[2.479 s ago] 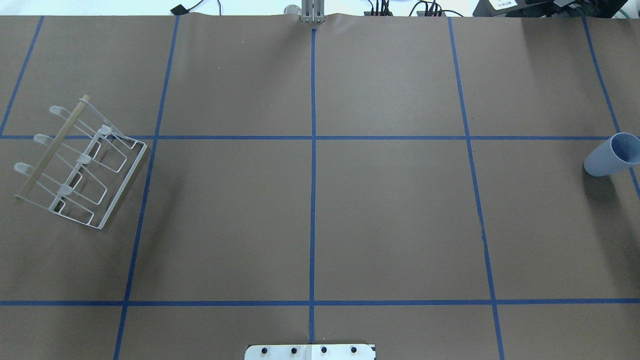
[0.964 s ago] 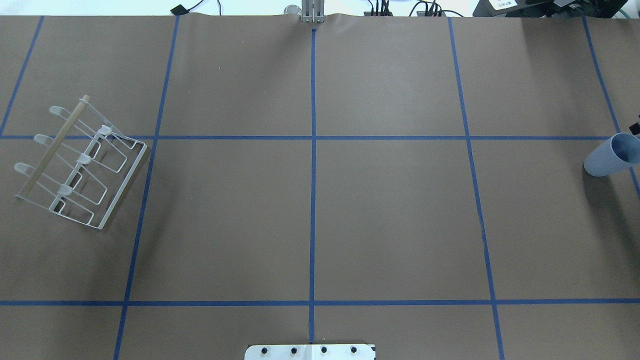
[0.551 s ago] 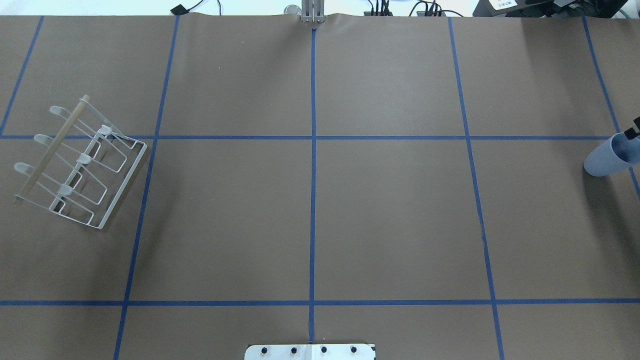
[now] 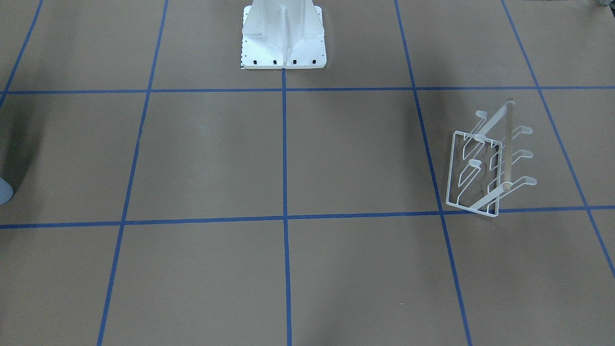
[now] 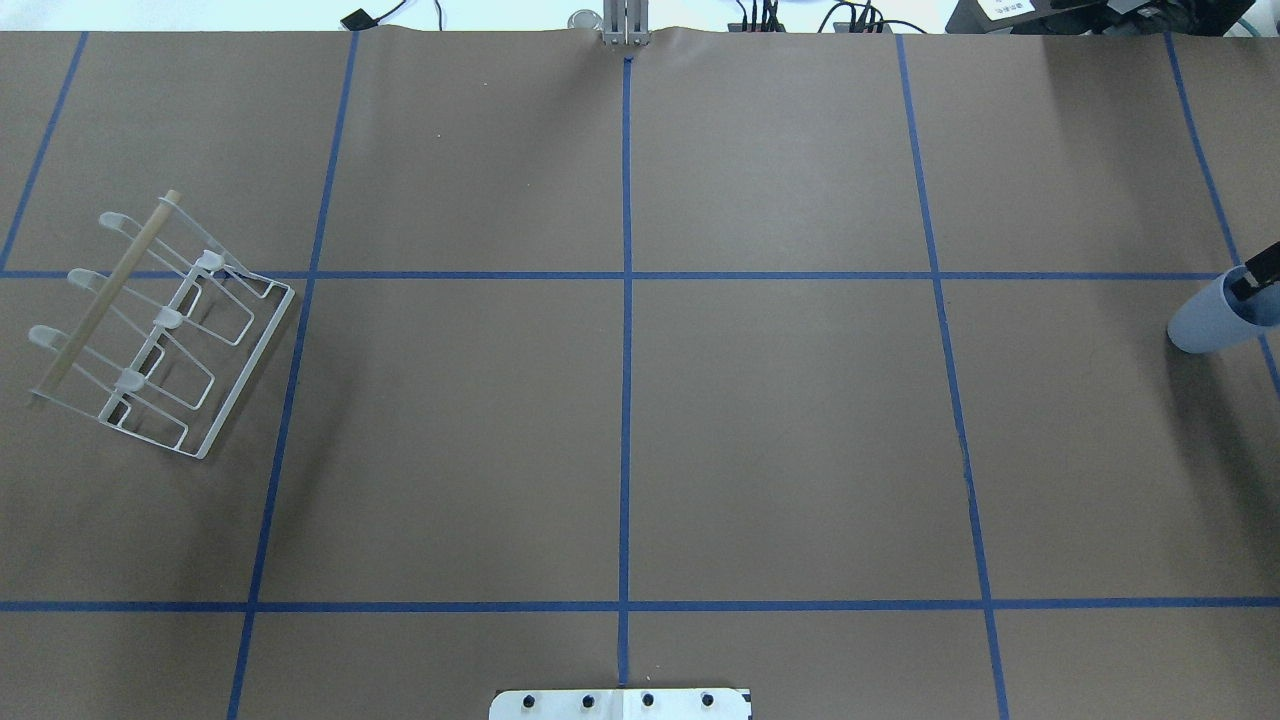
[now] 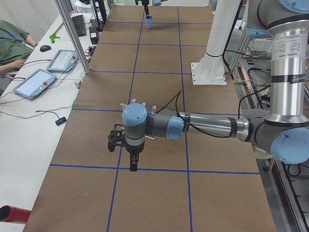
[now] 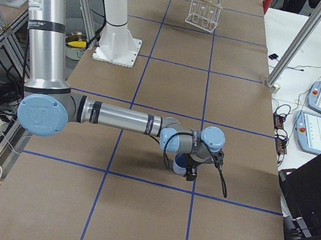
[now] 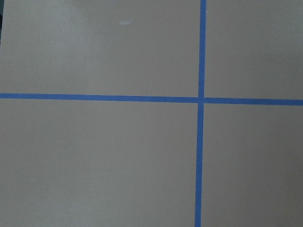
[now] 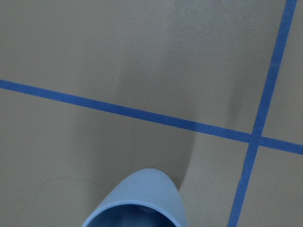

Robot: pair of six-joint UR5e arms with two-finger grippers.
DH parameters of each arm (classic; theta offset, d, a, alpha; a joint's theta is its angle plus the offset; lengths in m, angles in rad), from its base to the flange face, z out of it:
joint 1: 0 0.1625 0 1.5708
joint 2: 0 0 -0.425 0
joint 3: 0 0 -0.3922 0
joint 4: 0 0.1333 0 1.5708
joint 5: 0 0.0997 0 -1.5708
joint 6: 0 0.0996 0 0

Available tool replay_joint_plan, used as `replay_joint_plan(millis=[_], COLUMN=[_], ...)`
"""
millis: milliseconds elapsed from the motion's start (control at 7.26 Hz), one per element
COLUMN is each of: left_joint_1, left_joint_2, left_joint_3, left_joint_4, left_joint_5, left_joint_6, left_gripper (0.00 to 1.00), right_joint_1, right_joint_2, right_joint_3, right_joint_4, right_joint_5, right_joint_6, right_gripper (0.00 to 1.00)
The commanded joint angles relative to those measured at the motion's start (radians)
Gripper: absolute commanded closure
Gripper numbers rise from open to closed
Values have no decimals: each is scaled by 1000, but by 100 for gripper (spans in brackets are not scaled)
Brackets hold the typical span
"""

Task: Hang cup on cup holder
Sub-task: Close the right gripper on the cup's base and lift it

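Observation:
The pale blue cup [image 5: 1212, 322] stands upright at the table's far right edge; it also shows in the right wrist view [image 9: 137, 201] and the front view [image 4: 4, 191]. The white wire cup holder [image 5: 165, 325] with its wooden dowel stands at the far left, also in the front view [image 4: 485, 166]. One dark finger [image 5: 1256, 273] of my right gripper [image 7: 191, 172] reaches over the cup's mouth; I cannot tell if the gripper is open. My left gripper [image 6: 132, 164] hangs over bare table near the holder, seen only from the side, so its state is unclear.
The white robot base pedestal [image 4: 283, 43] stands at the middle of my side of the table. Blue tape lines [image 5: 626, 300] grid the brown surface. Tablets [image 6: 36, 82] and an operator sit beyond the far table edge.
A dark finger of my right gripper has come in from the right edge and moved down-left over the cup's mouth. The cup and holder have not moved.

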Motion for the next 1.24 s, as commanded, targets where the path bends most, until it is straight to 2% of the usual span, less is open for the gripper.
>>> replay_joint_plan(millis=[0, 138, 275, 413, 551, 689, 964, 1102], left_joint_1=[0, 0, 0, 0, 0, 0, 0, 0], left_joint_2=[-1, -1, -1, 1, 1, 1, -1, -1], left_joint_3=[0, -3, -6, -6, -9, -9, -12, -14], left_joint_4=[0, 0, 0, -2, -2, -2, -2, -2], left_joint_5=[0, 0, 0, 0, 0, 0, 0, 0], left_joint_6=[0, 0, 0, 0, 0, 0, 0, 0], left_gripper=[1, 1, 2, 2, 2, 2, 2, 2], right_joint_1=[-3, -3, -4, -9, -16, -15, -10, 25], right_joint_2=[-13, -17, -19, -19, -20, -20, -37, -39], right_joint_3=[-2, -2, -9, -23, -29, -22, 61, 93], right_joint_4=[0, -2, 0, 3, 12, 15, 29, 27], right_joint_5=[-2, -2, -2, -5, -6, -3, 14, 64], right_joint_6=[-2, -1, -1, -2, -10, -17, -13, -4], right_gripper=[0, 11, 37, 80, 100, 100, 100, 100])
